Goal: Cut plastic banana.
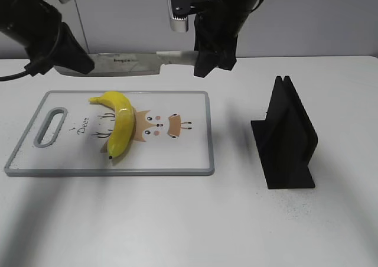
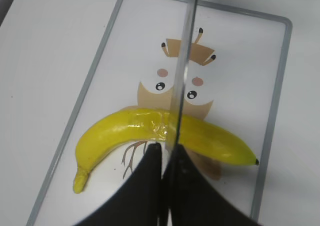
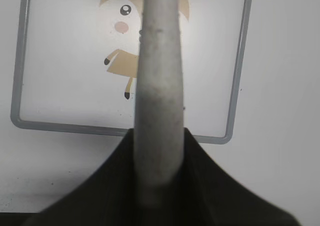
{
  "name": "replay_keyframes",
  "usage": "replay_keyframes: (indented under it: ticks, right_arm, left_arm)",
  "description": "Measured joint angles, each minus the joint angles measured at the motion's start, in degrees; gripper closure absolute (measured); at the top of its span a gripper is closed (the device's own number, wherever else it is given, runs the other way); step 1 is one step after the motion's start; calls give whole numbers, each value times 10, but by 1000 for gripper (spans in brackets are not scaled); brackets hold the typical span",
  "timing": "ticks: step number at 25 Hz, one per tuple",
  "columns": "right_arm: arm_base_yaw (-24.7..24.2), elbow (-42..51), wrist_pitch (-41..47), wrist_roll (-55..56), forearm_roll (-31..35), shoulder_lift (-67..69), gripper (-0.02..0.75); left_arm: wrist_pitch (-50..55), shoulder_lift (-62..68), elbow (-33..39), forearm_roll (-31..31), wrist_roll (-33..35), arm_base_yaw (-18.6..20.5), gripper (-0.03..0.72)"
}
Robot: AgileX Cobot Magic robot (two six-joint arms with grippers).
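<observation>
The plastic banana point(image 1: 121, 122), glossy yellow with a dark tip, lies on the white cutting board point(image 1: 118, 171) left of centre. A knife point(image 1: 130, 63) hangs level above the board's far edge. My left gripper point(image 1: 80, 63) is shut on the blade's tip end. My right gripper point(image 1: 207, 63) is shut on the pale handle. In the left wrist view the blade point(image 2: 182, 71) runs edge-on from the jaws point(image 2: 167, 151) over the middle of the banana point(image 2: 125, 131). In the right wrist view the handle point(image 3: 159, 86) sits between the jaws point(image 3: 159, 136) over the board point(image 3: 60, 86).
A black knife stand point(image 1: 286, 137) stands on the white table to the right of the board. The board has a grey rim, a handle slot point(image 1: 52, 125) at its left end and a printed deer cartoon point(image 1: 156, 125).
</observation>
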Motion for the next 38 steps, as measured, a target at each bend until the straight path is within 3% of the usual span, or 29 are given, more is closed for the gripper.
replay_keyframes:
  ticks: [27, 38]
  right_arm:
    - [1, -16, 1, 25, -30, 45, 578]
    - [-1, -26, 0, 41, -39, 133, 578]
  left_arm:
    - [-32, 84, 0, -8, 4, -5, 665]
    - [-30, 178, -17, -28, 11, -4, 661]
